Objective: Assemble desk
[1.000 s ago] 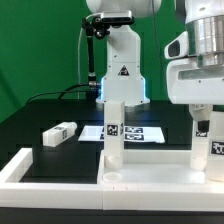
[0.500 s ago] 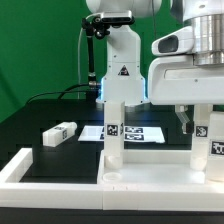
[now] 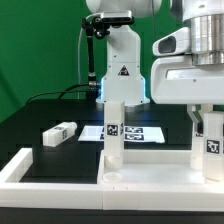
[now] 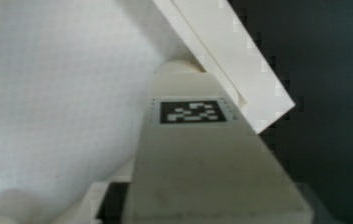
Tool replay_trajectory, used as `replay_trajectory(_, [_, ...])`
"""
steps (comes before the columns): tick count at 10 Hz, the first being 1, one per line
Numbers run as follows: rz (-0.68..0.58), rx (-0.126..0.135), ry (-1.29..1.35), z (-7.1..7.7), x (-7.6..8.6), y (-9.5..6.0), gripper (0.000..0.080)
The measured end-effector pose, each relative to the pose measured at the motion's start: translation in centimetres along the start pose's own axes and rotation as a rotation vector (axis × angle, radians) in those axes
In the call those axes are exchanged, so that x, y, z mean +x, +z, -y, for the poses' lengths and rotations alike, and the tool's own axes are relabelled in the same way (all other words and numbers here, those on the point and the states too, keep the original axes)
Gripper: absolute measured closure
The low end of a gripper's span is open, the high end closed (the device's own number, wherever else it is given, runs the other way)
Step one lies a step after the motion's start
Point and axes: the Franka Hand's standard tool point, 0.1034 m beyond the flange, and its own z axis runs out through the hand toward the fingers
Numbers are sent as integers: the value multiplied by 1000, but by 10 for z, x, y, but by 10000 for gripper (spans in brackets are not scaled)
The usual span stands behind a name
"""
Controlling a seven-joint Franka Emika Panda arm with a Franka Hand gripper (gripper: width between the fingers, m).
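Wrist view looks down past the fingers (image 3: 193,120) onto the tagged face of the right leg (image 3: 212,145), which fills the space between them. From the exterior view, one dark finger lies close against that leg's side near its top and the other is hidden, so it cannot be told whether they are clamped on the leg or only straddle it. This leg stands upright at the exterior view's right, on the white tabletop (image 3: 155,172), which lies flat at the near edge of the black table (image 3: 50,150). A middle leg (image 3: 114,130) stands upright on the same slab, nearer its left end. Beyond it lies the marker board (image 3: 140,132). Further left, well apart from the slab, a loose leg (image 3: 60,133) lies on its side, and the border rail (image 3: 20,165) runs along the near left. By the look of it the desk is more than half built: three legs are in place, though how firmly cannot be seen, and one leg waits.
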Motion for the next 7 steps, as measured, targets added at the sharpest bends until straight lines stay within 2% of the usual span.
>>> replay_trajectory(2, [8,-5,200,-2,1,0,512])
replay_trajectory(7, [45,3,976,-8,2,2,511])
